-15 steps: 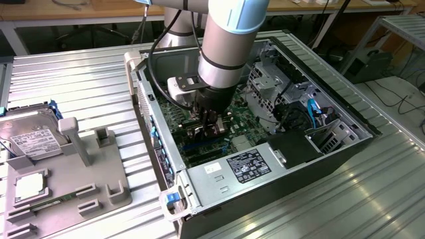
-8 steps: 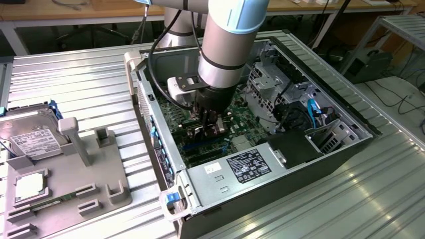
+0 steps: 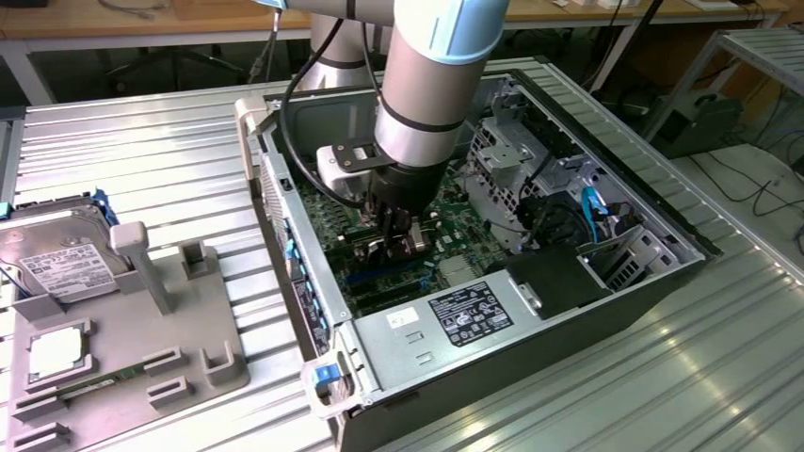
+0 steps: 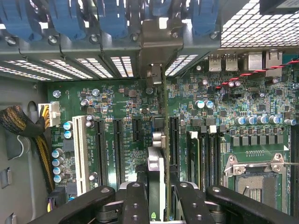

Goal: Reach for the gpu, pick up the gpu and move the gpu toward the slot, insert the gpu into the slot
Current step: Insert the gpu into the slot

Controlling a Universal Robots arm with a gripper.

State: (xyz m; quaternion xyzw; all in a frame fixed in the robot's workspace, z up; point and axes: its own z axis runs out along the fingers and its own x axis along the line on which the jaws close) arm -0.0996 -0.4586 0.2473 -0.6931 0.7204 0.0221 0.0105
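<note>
In the wrist view the gpu [image 4: 156, 164] stands on edge between my black fingers [image 4: 135, 200], running straight away from the gripper [image 4: 159, 198] toward the case's rear wall. Its grey metal bracket [image 4: 161, 42] sits against the rear openings, among the blue clips. The card is low over the green motherboard [image 4: 121, 100], between black slots on either side. The slot is hidden under the card. In the exterior view the gripper [image 3: 395, 240] reaches down inside the open computer case [image 3: 653, 235], shut on the card.
A hard drive [image 3: 51, 254] rests on a grey fixture [image 3: 164, 330] at the exterior view's left. Inside the case are the power supply [image 3: 465, 311], a drive cage [image 3: 503, 151], a white slot [image 4: 79, 154], the CPU socket [image 4: 254, 175] and a braided cable bundle [image 4: 18, 123].
</note>
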